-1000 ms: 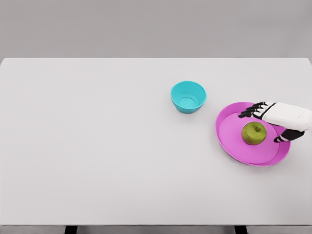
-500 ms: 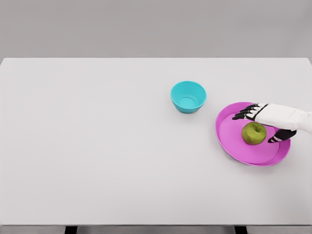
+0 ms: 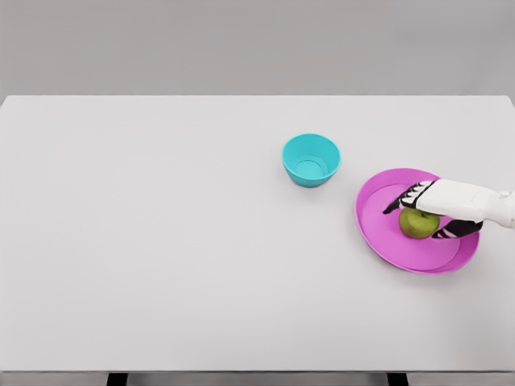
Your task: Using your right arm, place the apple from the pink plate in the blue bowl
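Observation:
A green apple [image 3: 415, 227] lies on the pink plate [image 3: 382, 229] at the table's right side. My right hand [image 3: 417, 217] comes in from the right edge and sits low over the apple, covering its top. Its dark fingers [image 3: 400, 201] reach past the apple's far left side and the thumb [image 3: 451, 232] lies at its near right side. The fingers are still spread, not pressed onto the fruit, so the hand is open around it. The blue bowl [image 3: 311, 160] stands empty to the upper left of the plate. My left arm is out of view.
The white table [image 3: 161, 241] runs across the whole view, with its right edge just past the plate. A short gap of bare table separates the bowl from the plate.
My right hand has moved down and left onto the apple, so that fingers and thumb now flank it. The apple, plate and bowl have stayed in place.

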